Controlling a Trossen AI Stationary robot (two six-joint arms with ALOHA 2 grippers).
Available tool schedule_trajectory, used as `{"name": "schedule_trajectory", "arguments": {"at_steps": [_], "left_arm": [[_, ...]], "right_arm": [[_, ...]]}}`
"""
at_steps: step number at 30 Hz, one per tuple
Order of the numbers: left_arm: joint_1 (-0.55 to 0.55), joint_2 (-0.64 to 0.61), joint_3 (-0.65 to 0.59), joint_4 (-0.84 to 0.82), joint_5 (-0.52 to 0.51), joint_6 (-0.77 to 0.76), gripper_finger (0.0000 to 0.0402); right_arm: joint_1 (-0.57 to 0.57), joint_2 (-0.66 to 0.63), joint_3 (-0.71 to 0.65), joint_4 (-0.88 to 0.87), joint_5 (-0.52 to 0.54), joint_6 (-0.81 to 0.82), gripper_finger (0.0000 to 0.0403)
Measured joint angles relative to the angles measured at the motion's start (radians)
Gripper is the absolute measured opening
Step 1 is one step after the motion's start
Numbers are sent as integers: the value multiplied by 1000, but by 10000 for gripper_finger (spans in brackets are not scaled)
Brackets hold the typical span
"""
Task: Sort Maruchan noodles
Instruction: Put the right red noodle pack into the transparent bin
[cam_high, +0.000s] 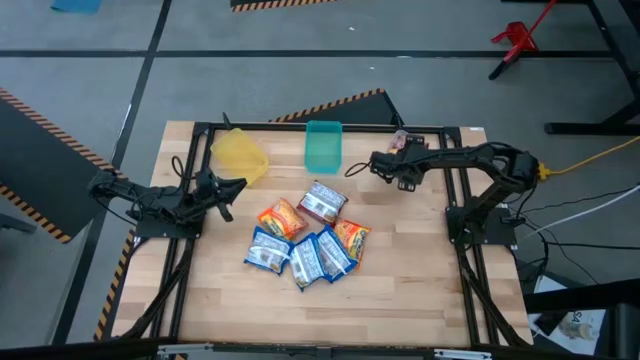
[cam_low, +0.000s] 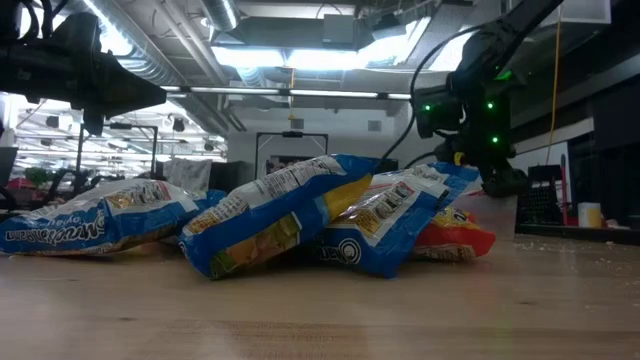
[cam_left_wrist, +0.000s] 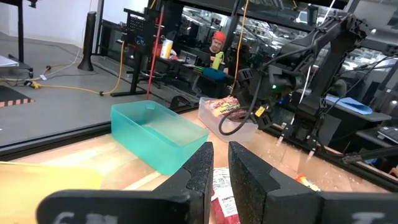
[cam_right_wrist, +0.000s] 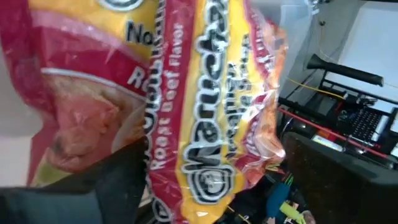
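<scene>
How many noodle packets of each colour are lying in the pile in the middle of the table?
Blue-and-white packets: 3
Orange-yellow packets: 2
Red-and-silver packets: 1
Total: 6

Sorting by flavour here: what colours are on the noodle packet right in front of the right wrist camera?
Red and yellow packet, with white lettering; the right wrist view shows it best.

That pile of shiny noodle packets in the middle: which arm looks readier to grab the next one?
Probably the left: its gripper hangs near the pile, while the right gripper is busy over the clear plastic bin by a red-and-yellow packet.
</scene>
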Motion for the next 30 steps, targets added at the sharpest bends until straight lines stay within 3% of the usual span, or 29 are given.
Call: {"name": "schedule_trajectory", "arguments": {"at_steps": [10, 16, 30], "left_arm": [[0, 0, 0, 0, 0, -1, 44], [0, 0, 0, 0, 0, -3, 44], [0, 0, 0, 0, 0, 0, 44]], "right_arm": [[0, 0, 0, 2, -28, 55, 176], [0, -1, 1, -1, -19, 82, 106], [1, -73, 26, -4, -22, 101, 88]]}}
